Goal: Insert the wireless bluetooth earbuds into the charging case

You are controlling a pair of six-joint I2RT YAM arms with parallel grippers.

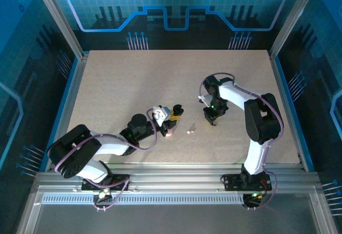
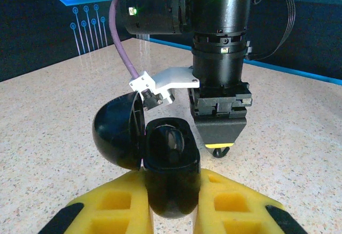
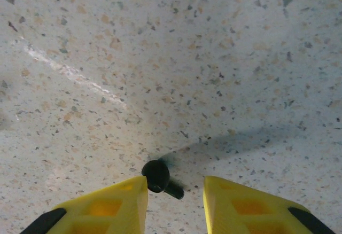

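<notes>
My left gripper (image 2: 172, 179) is shut on the black charging case (image 2: 172, 159). The case's lid (image 2: 115, 135) stands open to the left, and its dark well faces forward. In the top view the left gripper (image 1: 172, 116) holds the case (image 1: 177, 109) near the table's middle. A black earbud (image 3: 157, 176) lies on the table between the yellow fingers of my right gripper (image 3: 175, 184). It rests against the left finger, and the jaws stand apart. Seen from the left wrist, the right gripper (image 2: 219, 138) hangs just over that black earbud (image 2: 222, 151). A tiny whitish glint of light lies between the arms.
The speckled beige table (image 1: 133, 79) is walled by blue panels and metal rails. A small pale spot (image 1: 168, 133) lies close beside the left gripper. Open tabletop lies at the back and left.
</notes>
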